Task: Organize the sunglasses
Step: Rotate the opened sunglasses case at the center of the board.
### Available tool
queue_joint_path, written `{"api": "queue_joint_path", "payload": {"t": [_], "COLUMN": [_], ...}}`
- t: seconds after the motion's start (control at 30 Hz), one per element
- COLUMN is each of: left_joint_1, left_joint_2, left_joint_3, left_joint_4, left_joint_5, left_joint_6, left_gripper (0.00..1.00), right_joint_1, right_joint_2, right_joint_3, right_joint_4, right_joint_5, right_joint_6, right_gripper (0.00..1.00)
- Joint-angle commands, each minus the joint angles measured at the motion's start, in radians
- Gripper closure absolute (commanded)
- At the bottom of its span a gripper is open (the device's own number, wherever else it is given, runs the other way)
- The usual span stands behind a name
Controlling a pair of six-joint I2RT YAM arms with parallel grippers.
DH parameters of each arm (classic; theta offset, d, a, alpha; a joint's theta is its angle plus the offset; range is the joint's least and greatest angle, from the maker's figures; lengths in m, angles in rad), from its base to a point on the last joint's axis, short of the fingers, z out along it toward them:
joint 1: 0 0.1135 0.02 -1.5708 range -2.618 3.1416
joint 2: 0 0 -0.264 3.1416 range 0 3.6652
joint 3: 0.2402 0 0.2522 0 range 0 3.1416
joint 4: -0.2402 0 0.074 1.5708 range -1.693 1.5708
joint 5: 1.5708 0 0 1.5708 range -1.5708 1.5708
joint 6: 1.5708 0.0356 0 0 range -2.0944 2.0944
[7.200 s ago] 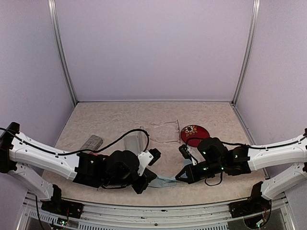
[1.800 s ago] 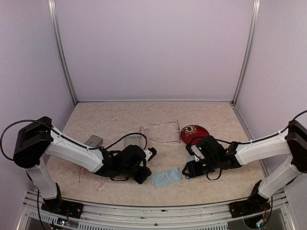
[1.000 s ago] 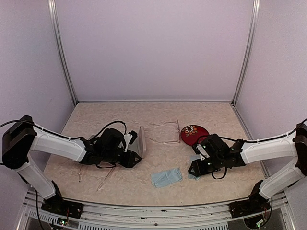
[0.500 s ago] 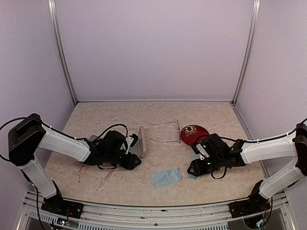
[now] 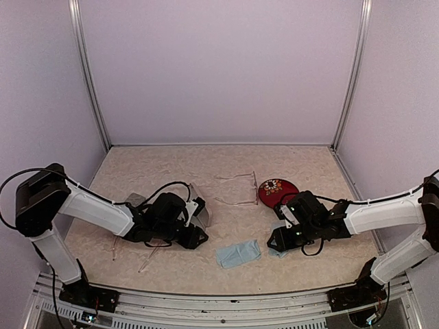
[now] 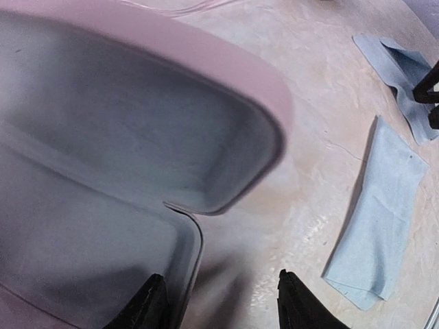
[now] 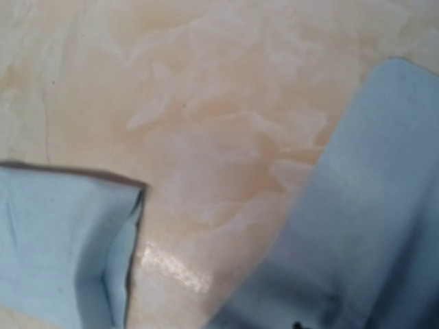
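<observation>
A pale clear-framed pair of sunglasses point(image 5: 236, 190) lies unfolded at the middle back of the table. Thin pale frame parts point(image 5: 147, 259) lie at the front left; I cannot make out a red-pink pair. My left gripper point(image 5: 197, 236) is low beside an open pink case point(image 5: 200, 211). In the left wrist view the case point(image 6: 103, 137) shows its grey lining, and the left gripper point(image 6: 224, 305) stands open, one fingertip point(image 6: 154, 305) by the case's rim. My right gripper point(image 5: 273, 241) points down onto a light-blue cloth point(image 5: 277, 232); its fingers are out of the wrist view.
A second light-blue cloth point(image 5: 238, 253) lies at the front centre, also in the left wrist view point(image 6: 377, 212). A red oval case with a flower pattern point(image 5: 278, 190) sits behind the right gripper. A grey case point(image 5: 134, 200) lies behind the left arm. Walls enclose the table.
The pink case stood on edge a second ago and now lies tipped open. My left gripper has shifted farther back and to the left since the first picture. The right arm has moved to the right and down.
</observation>
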Motion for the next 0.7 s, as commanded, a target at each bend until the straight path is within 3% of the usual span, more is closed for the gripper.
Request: {"api": "queue_joint_path", "payload": {"t": [0.0, 0.4, 0.67], "left_joint_1": [-0.057, -0.106, -0.110], "left_joint_2": [0.037, 0.190, 0.159], "left_joint_3": [0.033, 0.224, 0.213], "left_joint_4": [0.018, 0.005, -0.005], "left_joint_5": [0.017, 0.010, -0.012], "left_joint_6": [-0.026, -0.025, -0.019], "left_gripper": [0.47, 0.47, 0.47], "right_joint_1": [-0.007, -0.008, 0.011], "right_joint_2": [-0.001, -0.030, -0.087], "right_joint_3": [-0.011, -0.028, -0.022], "right_joint_4": [0.020, 0.019, 0.019], "right_joint_5": [-0.003, -0.014, 0.012], "right_joint_6": [0.001, 0.010, -0.020], "right_gripper": [0.55, 0.55, 0.54]}}
